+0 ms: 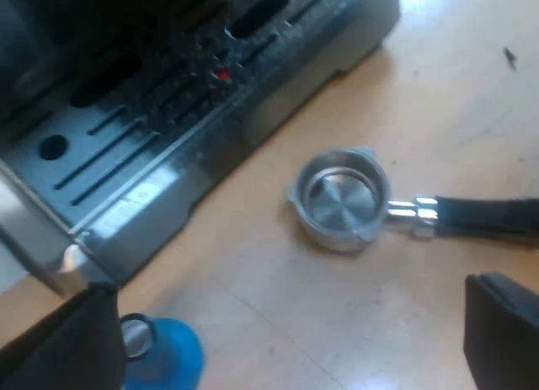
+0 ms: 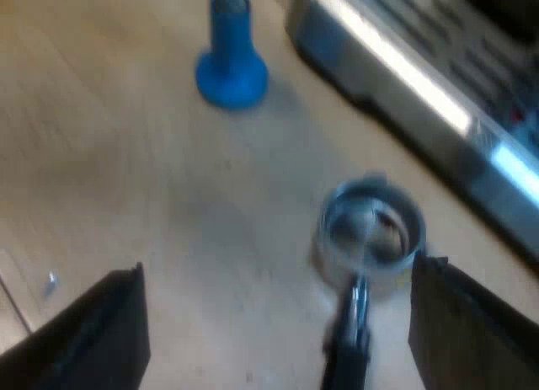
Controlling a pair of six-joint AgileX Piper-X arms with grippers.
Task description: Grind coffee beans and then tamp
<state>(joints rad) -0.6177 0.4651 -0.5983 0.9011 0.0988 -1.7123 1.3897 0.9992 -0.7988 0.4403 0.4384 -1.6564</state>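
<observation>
Pickup stage, folks: metal holder [image 1: 341, 198] lies loose, apparently empty, on the worktop [image 1: 438, 87] just beside the espresso machine [image 1: 168, 112], blue tamper [image 1: 164, 352] near, left gripper [image 1: 278, 356] and right gripper [image 2: 282, 327] both spread wide, so grasping its handle [image 1: 488, 215] looks next.

Metal is gleaming against matt wood.
The round silver metal holder [image 1: 341, 198] is shining smooth and glossy, its dark handle [image 1: 488, 215] looking matt; the grey brushed-metal espresso machine [image 1: 168, 154] is catching glare; the blue tamper [image 2: 232, 66] is looking like smooth plastic; the pale wooden table [image 1: 438, 112] is showing faint grain.
</observation>
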